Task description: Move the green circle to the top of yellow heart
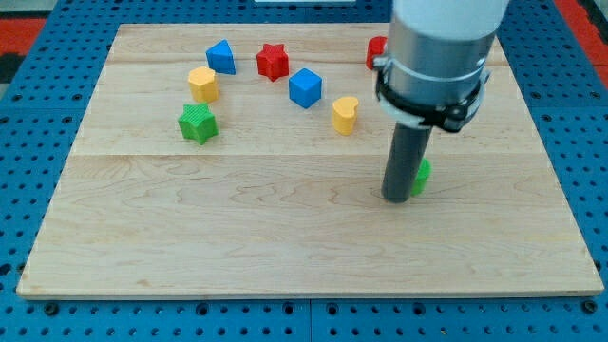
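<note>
The green circle lies right of the board's centre, mostly hidden behind my rod; only its right edge shows. My tip rests on the board against the circle's left side. The yellow heart lies up and to the left of the tip, well apart from the circle.
A blue cube sits left of the heart. A red star, a blue block, a yellow block and a green star lie at the upper left. A red block is partly hidden behind the arm at the top.
</note>
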